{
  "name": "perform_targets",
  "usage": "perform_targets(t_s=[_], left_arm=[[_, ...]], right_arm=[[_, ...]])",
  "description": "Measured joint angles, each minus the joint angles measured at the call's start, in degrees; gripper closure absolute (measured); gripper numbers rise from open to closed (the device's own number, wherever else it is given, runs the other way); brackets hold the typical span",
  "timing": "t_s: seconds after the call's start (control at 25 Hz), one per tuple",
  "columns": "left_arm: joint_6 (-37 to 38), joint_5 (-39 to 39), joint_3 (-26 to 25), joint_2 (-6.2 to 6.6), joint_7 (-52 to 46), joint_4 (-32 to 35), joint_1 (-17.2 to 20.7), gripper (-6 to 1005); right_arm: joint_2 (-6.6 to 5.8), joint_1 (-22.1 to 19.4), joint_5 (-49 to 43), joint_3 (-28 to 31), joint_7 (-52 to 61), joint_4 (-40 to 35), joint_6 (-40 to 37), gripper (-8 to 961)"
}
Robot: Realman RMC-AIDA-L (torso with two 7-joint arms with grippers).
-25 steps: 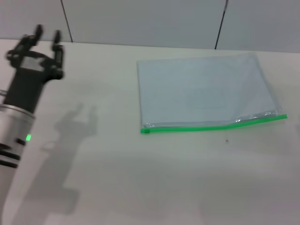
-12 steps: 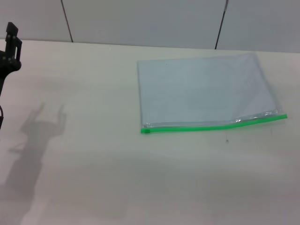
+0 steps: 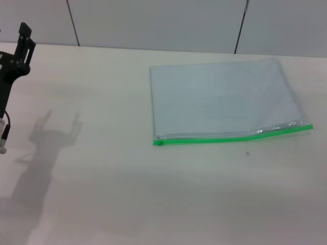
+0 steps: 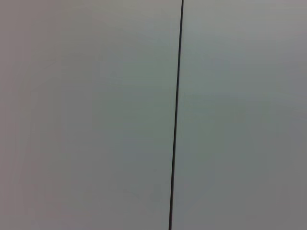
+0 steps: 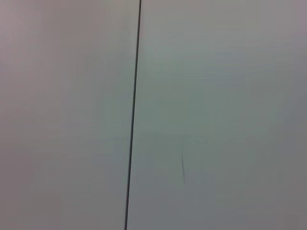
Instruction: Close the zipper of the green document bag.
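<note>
The green document bag (image 3: 219,99) lies flat on the table, right of centre in the head view. Its zipper (image 3: 230,137) runs as a bright green strip along the near edge. The small slider tab (image 3: 159,143) sits at the strip's left end, and the edge gapes slightly toward the right end. My left gripper (image 3: 14,43) hangs at the far left edge, well away from the bag, partly cut off; its shadow shows two fingers spread apart with nothing between them. The right gripper is out of view. Both wrist views show only wall panel.
The pale table (image 3: 127,194) stretches wide between the left arm and the bag. A grey panelled wall (image 3: 153,20) with dark seams stands behind the table's far edge. A tiny dark speck (image 3: 248,152) lies just in front of the zipper.
My left arm swung left, almost out of the head view, then came back slightly right. The bag has not moved.
</note>
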Motion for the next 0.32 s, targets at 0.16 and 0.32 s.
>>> perform_targets(t_s=[0.16, 0.32], left_arm=[[-0.4, 0.1, 0.1, -0.09, 0.0, -0.1, -0.1, 299], [-0.4, 0.1, 0.1, -0.11, 0.0, -0.2, -0.3, 299]], right_arm=[[0.08, 0.0, -0.2, -0.2, -0.1, 0.0, -0.1, 335], [0.10, 0.0, -0.9, -0.7, -0.3, 0.0, -0.6, 335]])
